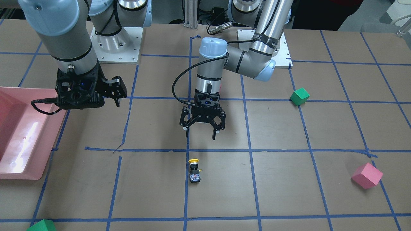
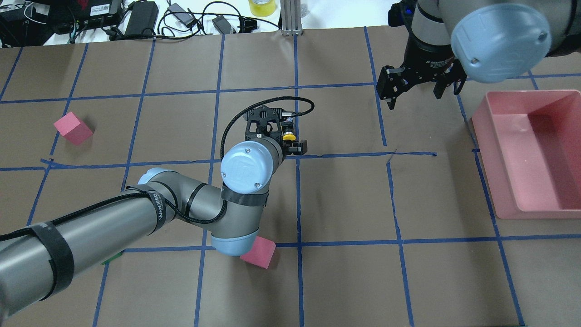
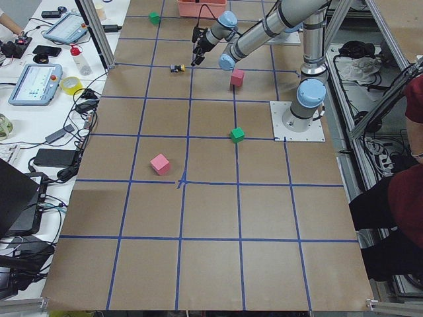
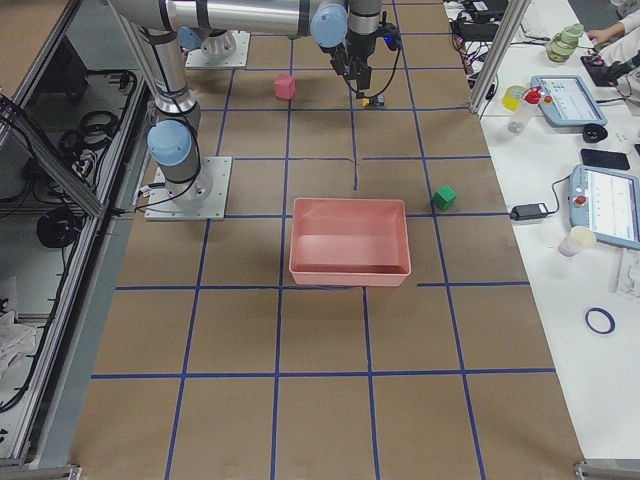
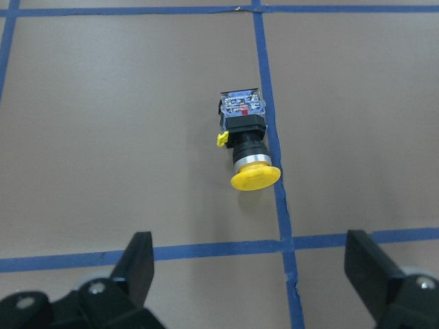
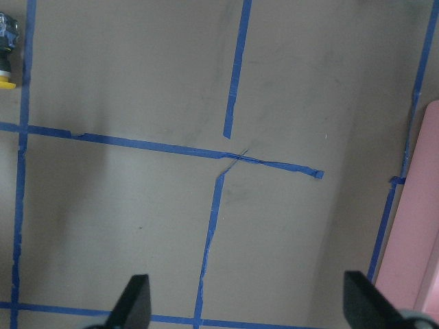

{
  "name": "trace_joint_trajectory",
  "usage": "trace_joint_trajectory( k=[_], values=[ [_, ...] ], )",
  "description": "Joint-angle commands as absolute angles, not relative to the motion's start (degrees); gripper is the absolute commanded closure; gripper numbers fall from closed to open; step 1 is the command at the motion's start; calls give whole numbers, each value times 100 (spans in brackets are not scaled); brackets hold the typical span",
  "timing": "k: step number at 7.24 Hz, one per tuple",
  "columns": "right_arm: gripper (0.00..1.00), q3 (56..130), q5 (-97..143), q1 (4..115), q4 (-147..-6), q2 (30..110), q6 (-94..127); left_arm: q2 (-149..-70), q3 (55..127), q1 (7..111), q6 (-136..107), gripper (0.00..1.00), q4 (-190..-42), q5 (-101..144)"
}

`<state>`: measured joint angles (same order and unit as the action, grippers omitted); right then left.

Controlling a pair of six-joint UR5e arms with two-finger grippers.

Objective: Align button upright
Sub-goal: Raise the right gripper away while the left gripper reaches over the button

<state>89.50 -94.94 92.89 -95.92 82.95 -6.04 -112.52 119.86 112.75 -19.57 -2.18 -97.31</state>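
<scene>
The button lies on its side on the brown table beside a blue tape line, with its yellow cap pointing toward the robot. It shows clearly in the left wrist view. My left gripper is open and empty. It hovers above the table, just on the robot's side of the button, and does not touch it. My right gripper is open and empty, raised off to the side near the pink tray; in its wrist view the button shows at the left edge.
A pink tray stands on the robot's right side. A green cube and a pink cube lie on the robot's left side. Another green cube is at the front edge. A pink cube lies under the left arm's elbow.
</scene>
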Motion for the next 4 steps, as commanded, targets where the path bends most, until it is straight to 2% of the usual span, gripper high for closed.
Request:
trace_joint_trajectory(
  k=[1, 4],
  values=[
    [0, 8965, -9475, 9272, -9650, 8297, -598, -11635, 11673, 11303, -2179, 0, -114, -9895],
    [0, 8974, -9492, 9272, -10081, 8262, -598, -12040, 11445, 11373, -2505, 2, -105, -10274]
  ],
)
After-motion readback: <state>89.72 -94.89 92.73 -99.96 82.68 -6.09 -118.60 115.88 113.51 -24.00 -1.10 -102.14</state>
